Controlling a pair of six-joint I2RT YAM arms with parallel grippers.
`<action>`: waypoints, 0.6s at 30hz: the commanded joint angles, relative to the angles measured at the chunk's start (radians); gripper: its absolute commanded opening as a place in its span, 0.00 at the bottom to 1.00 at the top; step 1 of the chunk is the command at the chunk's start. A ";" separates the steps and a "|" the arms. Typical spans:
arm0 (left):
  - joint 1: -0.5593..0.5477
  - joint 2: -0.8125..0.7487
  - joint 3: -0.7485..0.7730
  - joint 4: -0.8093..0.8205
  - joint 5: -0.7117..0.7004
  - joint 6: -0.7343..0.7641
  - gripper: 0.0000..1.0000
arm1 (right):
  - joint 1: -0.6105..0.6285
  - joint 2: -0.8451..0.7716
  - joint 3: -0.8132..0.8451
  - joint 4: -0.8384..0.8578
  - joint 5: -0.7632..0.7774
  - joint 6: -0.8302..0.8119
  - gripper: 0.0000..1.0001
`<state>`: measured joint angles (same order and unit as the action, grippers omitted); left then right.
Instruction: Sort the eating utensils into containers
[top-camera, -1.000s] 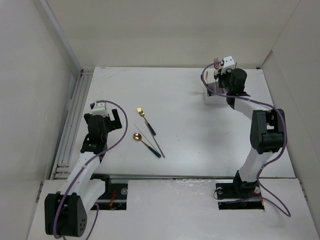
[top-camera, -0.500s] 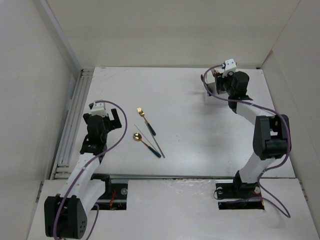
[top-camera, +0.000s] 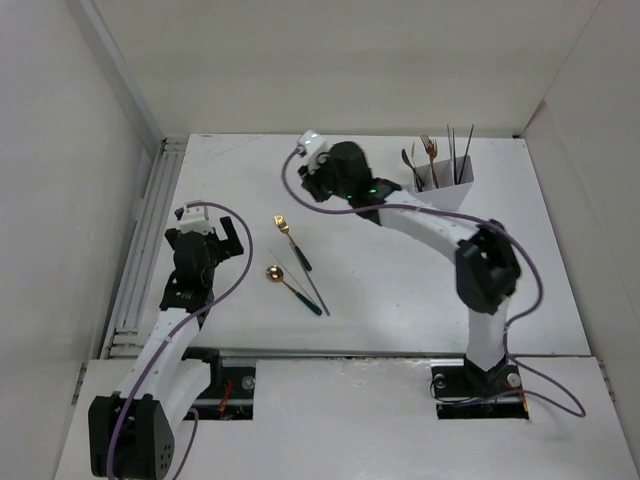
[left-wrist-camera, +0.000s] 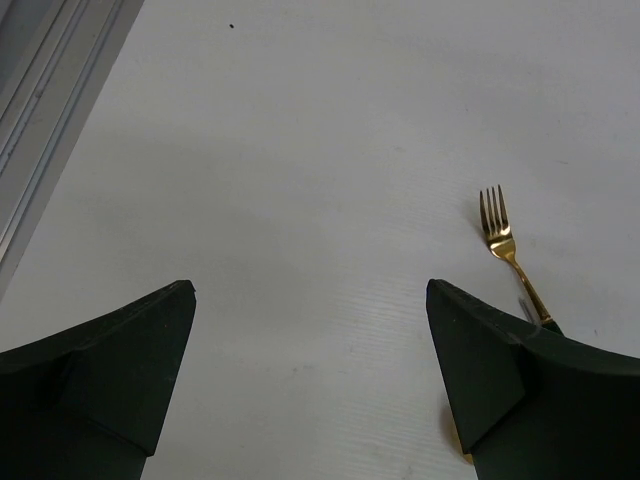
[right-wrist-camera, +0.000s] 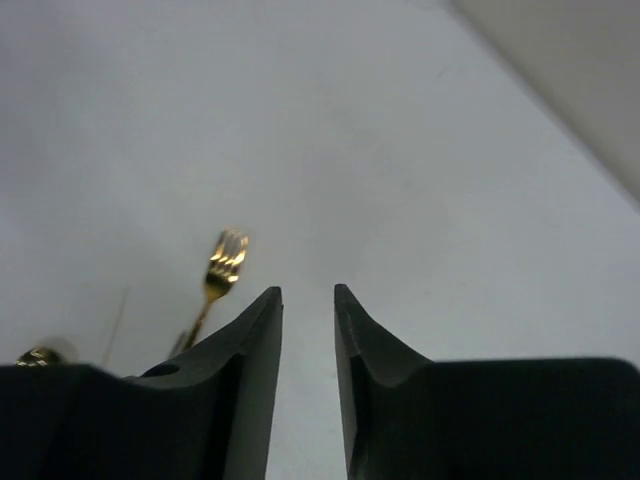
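A gold-headed fork (top-camera: 293, 242) with a dark handle lies on the table mid-left, also seen in the left wrist view (left-wrist-camera: 500, 236) and the right wrist view (right-wrist-camera: 222, 262). A gold spoon (top-camera: 290, 283) and thin dark chopsticks (top-camera: 306, 280) lie just below it. The white bin (top-camera: 441, 194) stands at the back right and holds a fork (top-camera: 430, 149), a spoon (top-camera: 408, 158) and chopsticks (top-camera: 456, 150) upright. My right gripper (top-camera: 312, 182) (right-wrist-camera: 308, 292) hovers above and behind the lying fork, jaws narrowly apart and empty. My left gripper (top-camera: 205, 240) (left-wrist-camera: 310, 290) is wide open and empty, left of the fork.
White walls enclose the table on the left, back and right. A grooved rail (top-camera: 150, 230) runs along the left edge. The right arm's links (top-camera: 430, 225) stretch across the middle of the table.
My right arm has swung from the bin at the back right to the table's middle-left, leaving a fork in the bin. The left arm has barely moved.
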<state>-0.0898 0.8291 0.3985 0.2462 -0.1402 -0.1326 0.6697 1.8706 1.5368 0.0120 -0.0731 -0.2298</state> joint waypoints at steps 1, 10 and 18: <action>0.002 -0.028 -0.012 0.047 -0.005 -0.018 1.00 | 0.056 0.186 0.240 -0.314 -0.065 0.073 0.31; 0.002 -0.074 -0.039 0.028 -0.027 -0.018 1.00 | 0.125 0.352 0.309 -0.377 -0.074 0.125 0.29; 0.002 -0.074 -0.039 0.050 -0.027 -0.018 1.00 | 0.166 0.300 0.134 -0.324 -0.056 0.188 0.34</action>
<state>-0.0898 0.7727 0.3672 0.2451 -0.1585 -0.1402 0.8059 2.2375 1.7065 -0.3454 -0.1272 -0.0994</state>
